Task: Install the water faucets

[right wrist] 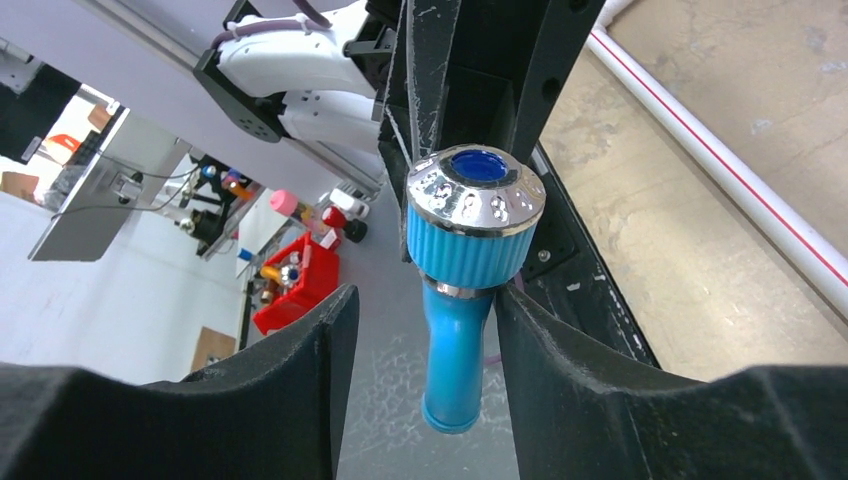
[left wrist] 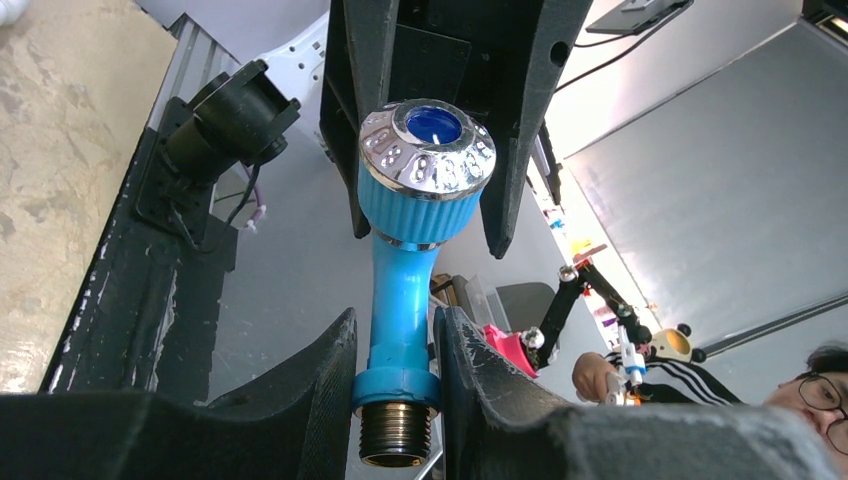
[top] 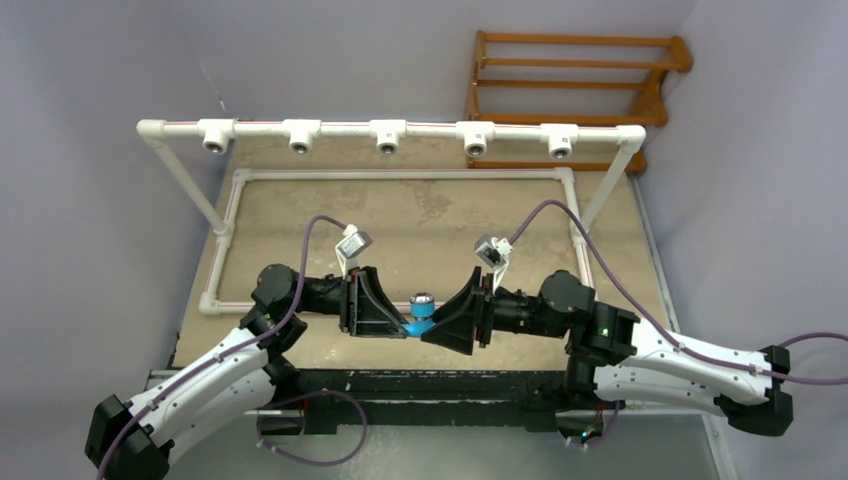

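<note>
The blue water faucet (top: 421, 312) hangs above the table's near edge, between my two grippers, which face each other. My left gripper (top: 397, 318) is shut on it. In the left wrist view the fingers (left wrist: 320, 390) pinch the blue collar just above the silvery threaded end (left wrist: 396, 432), and the faucet (left wrist: 402, 290) has its chrome-rimmed knob on the far side. My right gripper (top: 446, 322) is open around the spout. In the right wrist view the spout (right wrist: 455, 350) lies close to the right finger (right wrist: 560, 370), with a wide gap to the left finger.
A white pipe rail (top: 430, 130) with several downward tee fittings spans the table's far side on slanted legs. A white pipe rectangle (top: 400, 175) lies flat on the tabletop. A wooden rack (top: 580, 70) stands at the back right.
</note>
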